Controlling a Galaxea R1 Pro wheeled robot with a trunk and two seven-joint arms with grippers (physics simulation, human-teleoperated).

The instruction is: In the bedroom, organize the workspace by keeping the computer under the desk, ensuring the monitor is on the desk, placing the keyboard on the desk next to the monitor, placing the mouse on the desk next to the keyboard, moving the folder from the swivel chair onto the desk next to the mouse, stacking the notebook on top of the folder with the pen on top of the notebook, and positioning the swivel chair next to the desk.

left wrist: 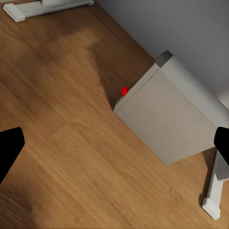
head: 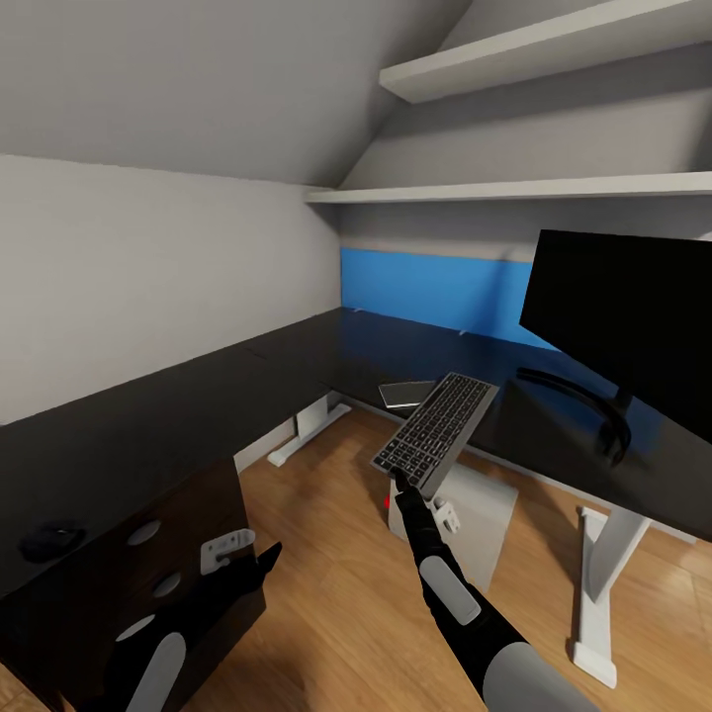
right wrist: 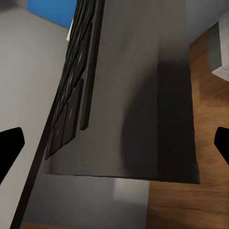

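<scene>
The right claw [head: 399, 482] was clamped on the near end of the keyboard [head: 436, 418]: stiff and light but long, so it levers above the worktop [head: 297, 366]. Left claw [head: 259, 560] apart, empty.

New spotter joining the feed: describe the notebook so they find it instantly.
Start at the black L-shaped desk and follow its right wing toward the monitor. The notebook lies flat at the front edge, left of the raised keyboard: small, dark grey, keyless.
</scene>
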